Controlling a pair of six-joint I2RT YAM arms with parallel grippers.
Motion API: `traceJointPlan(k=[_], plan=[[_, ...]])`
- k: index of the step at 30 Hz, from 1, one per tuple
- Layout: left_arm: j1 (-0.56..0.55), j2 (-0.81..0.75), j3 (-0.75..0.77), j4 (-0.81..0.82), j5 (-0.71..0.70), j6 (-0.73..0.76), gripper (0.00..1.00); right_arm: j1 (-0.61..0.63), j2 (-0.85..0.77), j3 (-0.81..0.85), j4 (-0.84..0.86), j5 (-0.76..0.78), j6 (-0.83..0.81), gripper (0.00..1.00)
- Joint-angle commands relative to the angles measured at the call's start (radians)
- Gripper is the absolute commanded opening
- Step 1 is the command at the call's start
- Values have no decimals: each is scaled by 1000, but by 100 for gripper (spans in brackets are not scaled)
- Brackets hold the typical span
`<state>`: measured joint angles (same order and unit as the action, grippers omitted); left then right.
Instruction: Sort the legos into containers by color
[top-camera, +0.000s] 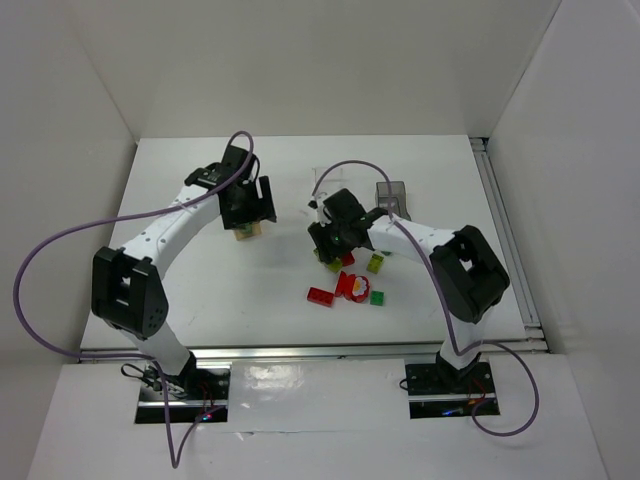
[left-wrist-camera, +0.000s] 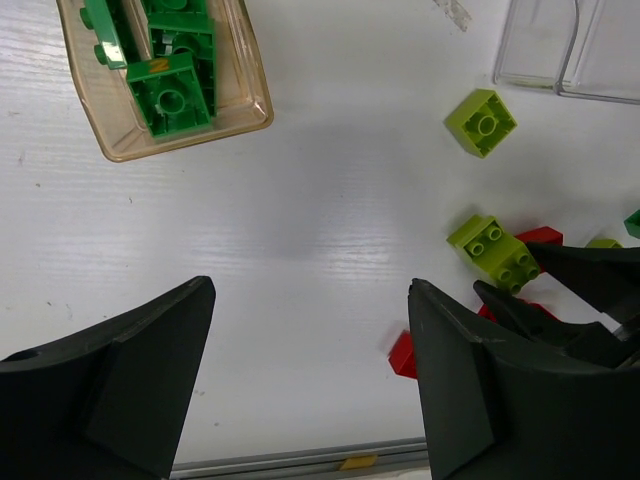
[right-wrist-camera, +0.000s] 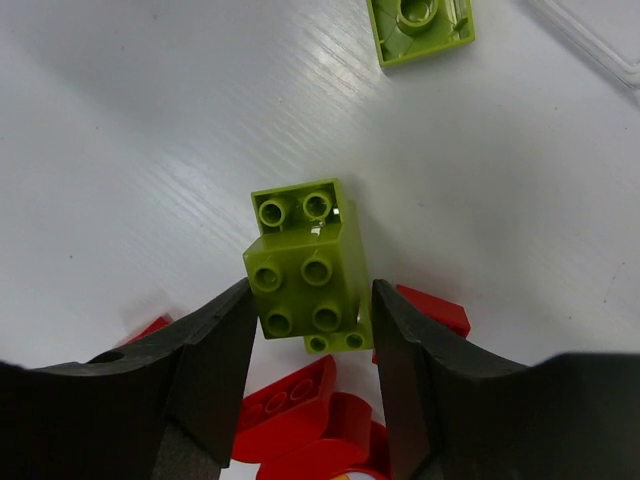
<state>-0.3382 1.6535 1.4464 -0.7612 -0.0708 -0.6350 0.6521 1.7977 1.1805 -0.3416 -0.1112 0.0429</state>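
Note:
My right gripper (right-wrist-camera: 308, 300) is open, low over the table, its jaws closely straddling a yellow-green stacked lego (right-wrist-camera: 305, 262); a thin gap shows at the right finger. Red legos (right-wrist-camera: 290, 395) lie just in front of it. In the top view this gripper (top-camera: 333, 250) is over the lego pile, with a red brick (top-camera: 321, 296), the round red piece (top-camera: 352, 285) and a dark green brick (top-camera: 378, 297) nearby. My left gripper (left-wrist-camera: 310, 380) is open and empty, above bare table near the orange-tan bin (left-wrist-camera: 250, 105), which holds dark green legos (left-wrist-camera: 170, 95).
A clear bin (left-wrist-camera: 570, 60) stands at the far right of the left wrist view, with a loose yellow-green lego (left-wrist-camera: 485, 122) near it. The smoky grey bin (top-camera: 392, 193) stands behind the right arm. The table's front edge rail (top-camera: 320, 348) runs near the arm bases.

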Motion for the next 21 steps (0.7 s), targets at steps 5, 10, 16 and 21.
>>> traceJointPlan(k=[5, 10, 16, 21], plan=[[-1, 15, -9, 20, 31, 12, 87, 3, -12, 54, 73, 5, 18, 37], [21, 3, -33, 57, 113, 63, 90, -9, -148, 28, 118, -24, 90, 29], [70, -18, -92, 184, 460, 244, 99, -116, -286, -47, 167, -266, 170, 27], [108, -58, -224, 365, 819, 265, 100, -186, -334, -131, 278, -528, 309, 27]])
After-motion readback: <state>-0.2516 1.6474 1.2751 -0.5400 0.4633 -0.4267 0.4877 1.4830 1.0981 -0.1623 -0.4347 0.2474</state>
